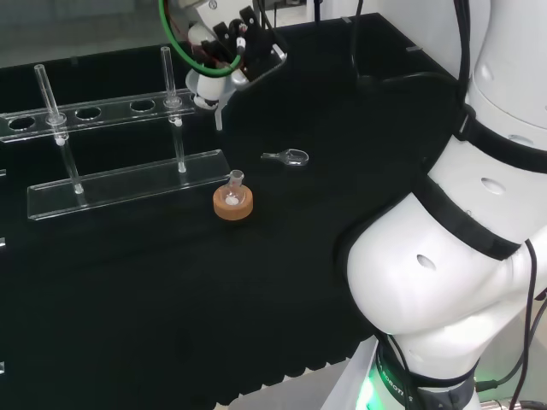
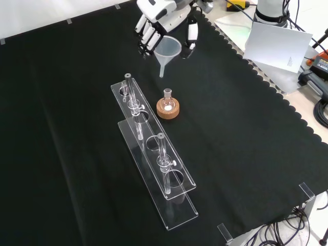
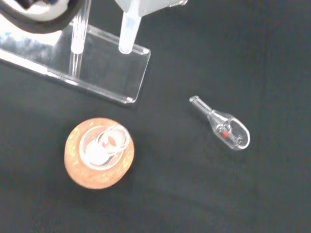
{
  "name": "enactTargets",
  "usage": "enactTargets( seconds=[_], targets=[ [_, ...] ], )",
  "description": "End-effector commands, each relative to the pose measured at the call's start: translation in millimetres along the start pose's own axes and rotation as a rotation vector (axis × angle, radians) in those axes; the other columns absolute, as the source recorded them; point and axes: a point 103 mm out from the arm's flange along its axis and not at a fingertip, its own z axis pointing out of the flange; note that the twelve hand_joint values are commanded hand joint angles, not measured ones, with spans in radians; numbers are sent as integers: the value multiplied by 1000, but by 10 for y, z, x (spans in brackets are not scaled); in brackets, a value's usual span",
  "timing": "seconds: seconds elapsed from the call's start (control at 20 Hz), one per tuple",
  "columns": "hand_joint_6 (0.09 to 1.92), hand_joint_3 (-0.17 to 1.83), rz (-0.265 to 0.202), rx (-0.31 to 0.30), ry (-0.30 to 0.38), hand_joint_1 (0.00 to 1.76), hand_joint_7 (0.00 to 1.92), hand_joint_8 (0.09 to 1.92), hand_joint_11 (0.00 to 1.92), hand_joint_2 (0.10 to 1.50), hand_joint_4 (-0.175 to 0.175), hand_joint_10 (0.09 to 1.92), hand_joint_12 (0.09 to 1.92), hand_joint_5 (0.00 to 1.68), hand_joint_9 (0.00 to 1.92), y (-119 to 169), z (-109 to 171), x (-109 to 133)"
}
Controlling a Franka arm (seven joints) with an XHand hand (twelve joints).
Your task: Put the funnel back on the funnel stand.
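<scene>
My hand (image 2: 165, 20) hangs above the far end of the counter (image 2: 246, 154), fingers and thumb curled round the rim of the funnel (image 2: 167, 51), which I carry upright in the air with its cone uppermost and its narrow stem pointing down. In the front view the stem tip sits just beyond the nearest end of the funnel stand (image 2: 154, 159), a clear rack of two long plates joined by two upright rods, the upper plate pierced with round holes; in the wrist view the stem hangs over the corner of the stand's base plate. A small round-bottomed flask (image 2: 167, 97) rests on a cork ring (image 2: 167, 109) just beside the stand, and a small clear glass bulb (image 1: 291, 157) lies on its side on the cloth, apart from both. The funnel appears to be thin translucent plastic, so I judge it light, fairly stiff, smooth enough to slip between hard fingers, and unlikely to shatter, though its cone may flex if squeezed. The wide rim is the sensible place to hold it, since that leaves the stem free to enter a hole. The stand looks light as well, and a sideways knock from the stem could shift it.
</scene>
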Motion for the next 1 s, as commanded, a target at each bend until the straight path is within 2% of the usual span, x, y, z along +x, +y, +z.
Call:
enactTargets(
  seconds=[0.05, 0.2, 0.5, 1.0],
  targets=[
    [575, 515, 25, -11, 0, 777, 471, 608, 525, 705, 23, 436, 1262, 585, 831, 88, -105, -181],
    [577, 515, 22, 3, 30, 777, 470, 610, 527, 705, 23, 439, 1262, 584, 830, 218, -144, -295],
    [582, 515, 28, -26, 44, 777, 468, 611, 530, 705, 23, 442, 1261, 582, 828, 413, -221, -488],
    [589, 516, -1, -44, 48, 782, 468, 614, 534, 707, 23, 446, 1259, 587, 827, 742, -284, -492]
  ],
)
